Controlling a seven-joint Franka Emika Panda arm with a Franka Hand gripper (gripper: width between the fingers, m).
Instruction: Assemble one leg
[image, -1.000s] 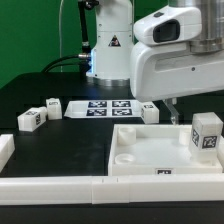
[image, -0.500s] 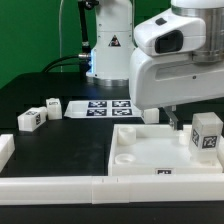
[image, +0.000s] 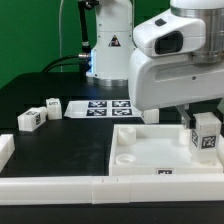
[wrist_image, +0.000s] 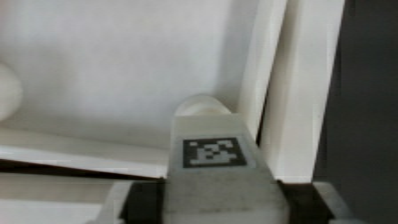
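**A:** Looking for the leg (image: 207, 134) first. Where is it?

**B:** At about three o'clock in the exterior view. It stands upright on the white panel (image: 150, 150), with its square marker facing the camera.

**A:** And the gripper (wrist_image: 215, 204)?

**B:** Straddling the leg. In the wrist view a finger (wrist_image: 139, 203) sits close on each side with no gap I can make out. Whether they squeeze the leg or merely flank it, I cannot tell.

**A:** What crowds the spot?

**B:** The arm's bulky white housing (image: 175, 60) hangs at twelve o'clock from the leg and hides most of the gripper (one dark finger shows, at ten o'clock from the leg). On the black table (image: 70, 140) a spare block (image: 30, 119) lies at nine o'clock, with another (image: 48, 107) just beyond it. A third (image: 148, 110) sits near the centre. The marker board (image: 100, 107) lies between the last two. A long white bar (image: 60, 186) runs along the edge around seven o'clock.

**A:** Any writing?

**B:** There is a yellow warning triangle (image: 113, 42) on the robot base (image: 108, 65). A small tag (image: 163, 172) sits on the panel's near edge, too small to read.
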